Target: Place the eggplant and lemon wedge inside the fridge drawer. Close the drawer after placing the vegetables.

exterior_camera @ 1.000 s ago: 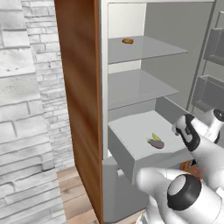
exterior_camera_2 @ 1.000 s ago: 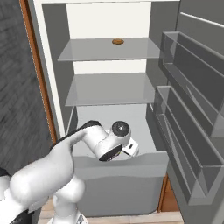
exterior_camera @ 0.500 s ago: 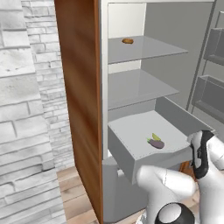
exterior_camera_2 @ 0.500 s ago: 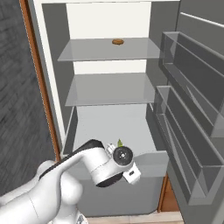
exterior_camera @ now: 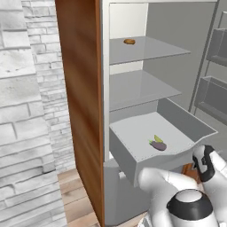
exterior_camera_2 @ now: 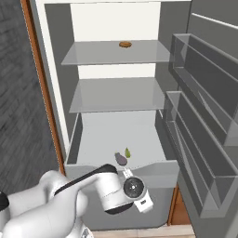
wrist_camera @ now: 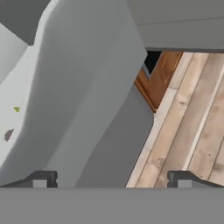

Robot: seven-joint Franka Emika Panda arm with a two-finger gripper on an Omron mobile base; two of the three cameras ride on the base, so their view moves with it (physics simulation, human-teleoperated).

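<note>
The fingers [wrist_camera: 111, 179] stand spread wide with nothing between them; in the hand view the two dark tips sit at the far left and far right of the lower edge. Between them lies the grey outer face of the fridge drawer [wrist_camera: 87, 109], running obliquely up the view, with wooden floor [wrist_camera: 197, 131] to its right. The hand therefore sits low, outside the drawer and in front of its front panel, near the middle, a little toward the door side.

In the right base view the wrist hangs just below and in front of the fridge drawer [exterior_camera_2: 153, 169] front panel. In the left base view the hand appears at the lower right, beside the drawer's [exterior_camera: 133, 157] front panel.

The drawer is pulled out and open. The eggplant [exterior_camera: 158, 145] lies on the drawer floor with its long axis oblique to the front panel. The lemon wedge [exterior_camera: 156, 139] lies just behind it, touching or nearly touching; the pictures do not settle which. The right base view shows the same pair, eggplant [exterior_camera_2: 121, 159] in front and lemon wedge [exterior_camera_2: 127, 152] behind, close to the front panel.

Judgement: both items are already in the drawer, so the remaining step is closing it. The governing relation is that the front panel lies between the fingers and the fridge interior. The push must run perpendicular to the panel, along the drawer's slide direction. The hand is off-centre, so a push there may skew the drawer.
</note>
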